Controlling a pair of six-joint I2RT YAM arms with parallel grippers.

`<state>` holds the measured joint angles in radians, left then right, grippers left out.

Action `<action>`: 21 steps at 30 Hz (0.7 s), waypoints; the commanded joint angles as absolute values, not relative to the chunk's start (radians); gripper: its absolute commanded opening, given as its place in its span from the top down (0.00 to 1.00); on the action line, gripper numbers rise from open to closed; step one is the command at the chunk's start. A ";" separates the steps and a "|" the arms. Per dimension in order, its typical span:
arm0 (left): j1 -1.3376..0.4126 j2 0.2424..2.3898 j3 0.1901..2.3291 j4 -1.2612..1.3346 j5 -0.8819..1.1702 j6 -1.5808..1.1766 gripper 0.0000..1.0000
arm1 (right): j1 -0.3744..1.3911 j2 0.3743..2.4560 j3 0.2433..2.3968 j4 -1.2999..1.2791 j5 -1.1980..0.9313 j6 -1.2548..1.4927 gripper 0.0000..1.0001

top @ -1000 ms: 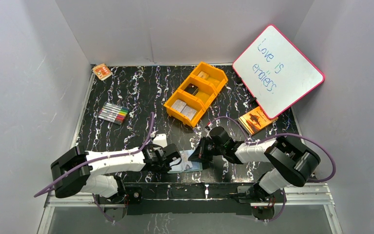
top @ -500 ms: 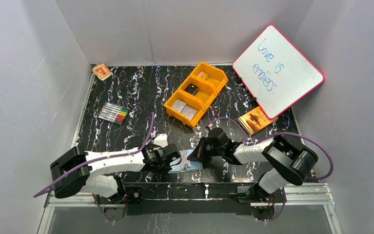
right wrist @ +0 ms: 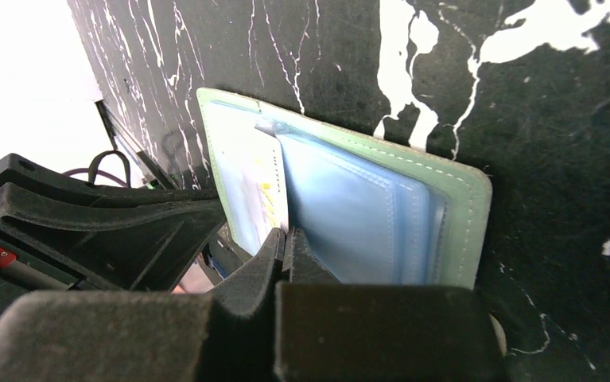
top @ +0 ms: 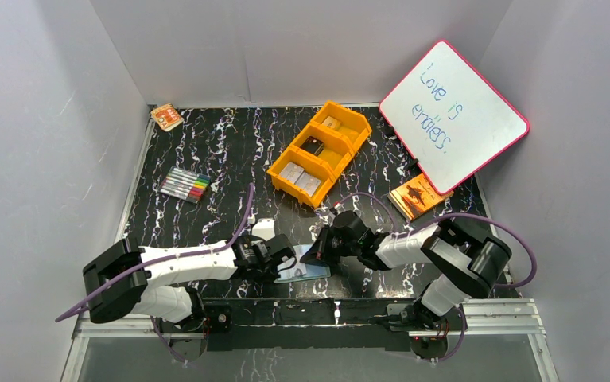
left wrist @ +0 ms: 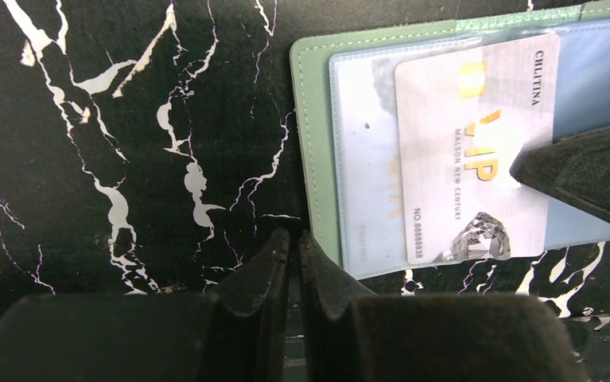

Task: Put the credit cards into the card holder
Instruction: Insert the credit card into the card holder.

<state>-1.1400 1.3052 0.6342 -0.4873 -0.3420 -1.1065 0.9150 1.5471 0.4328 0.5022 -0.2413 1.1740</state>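
The right gripper [right wrist: 283, 239] is seen closed, jaws pressed together with nothing caught between them. Its tip is set on the 3 o'clock side of a silver-grey card [left wrist: 452, 119] printed "VIP". This card is laid across the clear pocket on one half of the card holder [left wrist: 315, 159], which is spread open and flat, its pale blue pockets facing up. Whether the card's inner end is slid under the plastic cannot be told. Faint print of a second card is seen through the same pocket.

The left gripper [left wrist: 293, 243] is drawn almost fully shut, with only a thin slit between the fingers, and nothing is held. Its tips are placed at the holder's 7 o'clock corner, by the green border; contact cannot be judged.

In the top view the holder is found at the 6 o'clock edge of the black marbled table [top: 230, 143], with the left gripper at its 9 o'clock and the right at its 2 o'clock. Towards 12 o'clock an orange tray [top: 289, 186] is placed, with silver-grey cards [top: 300, 177], a black card [top: 312, 146] and a tan card [top: 332, 122] in separate compartments. Markers [top: 184, 185] are laid at 10 o'clock, and a whiteboard [top: 452, 115] is propped at 2 o'clock.
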 commanded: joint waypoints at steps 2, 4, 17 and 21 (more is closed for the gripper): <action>-1.138 1.351 0.636 -0.444 -0.288 -1.100 0.93 | 0.942 1.575 0.462 0.447 -0.210 1.160 1.00; -1.138 1.357 0.639 -0.437 -0.287 -1.093 0.93 | 0.949 1.580 0.472 0.440 -0.207 1.160 1.00; -1.138 1.323 0.629 -0.438 -0.305 -1.093 0.94 | 0.961 1.539 0.522 0.337 -0.193 1.115 0.78; -1.138 1.322 0.631 -0.438 -0.307 -1.091 0.94 | 0.962 1.544 0.539 0.322 -0.207 1.099 0.67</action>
